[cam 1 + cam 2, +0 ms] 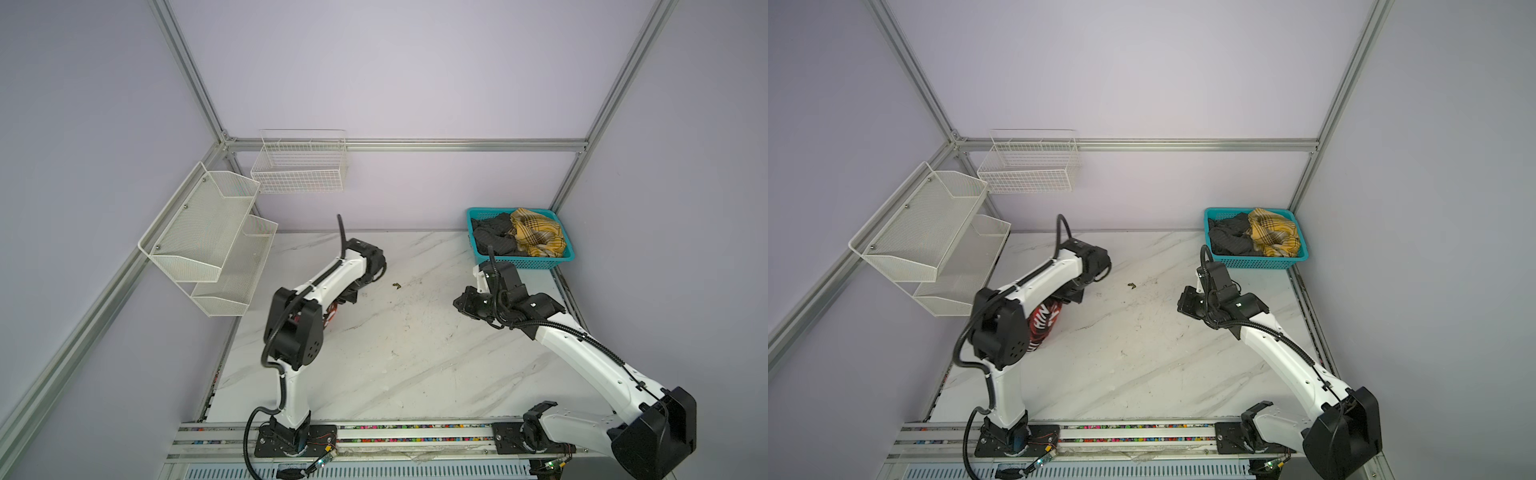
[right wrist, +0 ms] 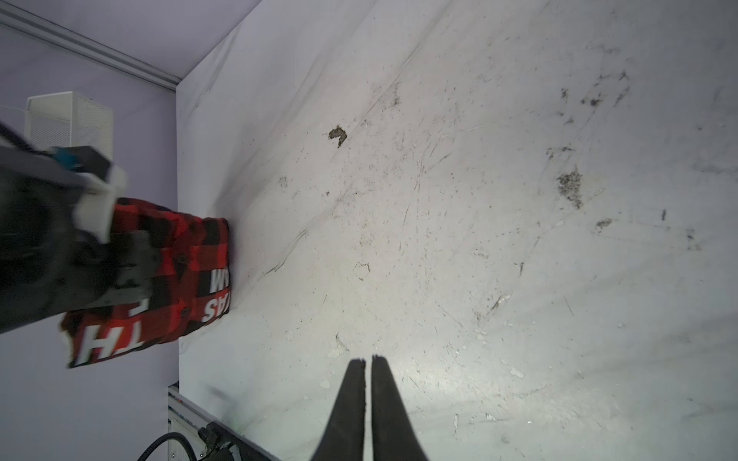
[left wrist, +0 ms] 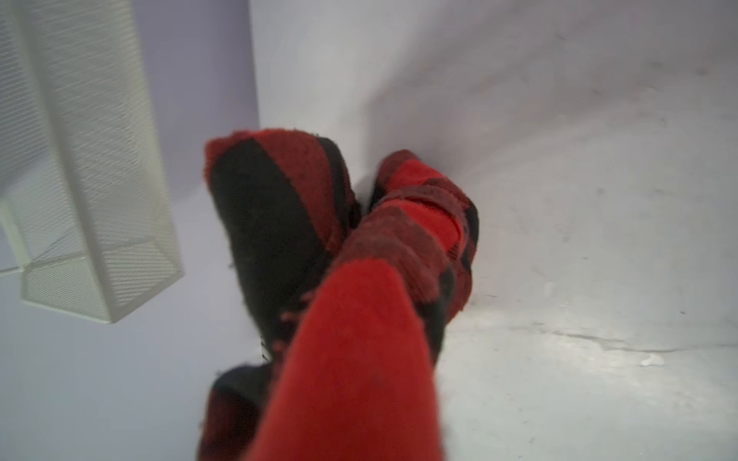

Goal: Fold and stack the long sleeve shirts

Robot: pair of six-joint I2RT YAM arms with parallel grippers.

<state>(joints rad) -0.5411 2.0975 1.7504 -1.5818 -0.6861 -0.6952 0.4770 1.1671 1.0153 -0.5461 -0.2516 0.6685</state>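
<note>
left edge of the bench (image 1: 1163, 353): the red-and-black flannel shirt (image 2: 191, 255) is held up as a folded bundle in the left gripper (image 2: 133, 271). its fingers are closed on the cloth, well above the bench. if cloth clings when the gripper is opened, the folds could be dragged open or the bundle tipped over the nearby edge. right of middle: the right gripper (image 2: 368, 361), fingers pressed together and empty, is placed well apart, so no steadying could be given. far right corner: more garments (image 1: 1273, 232) are heaped, unfolded, in the teal basket (image 1: 1258, 262).
</note>
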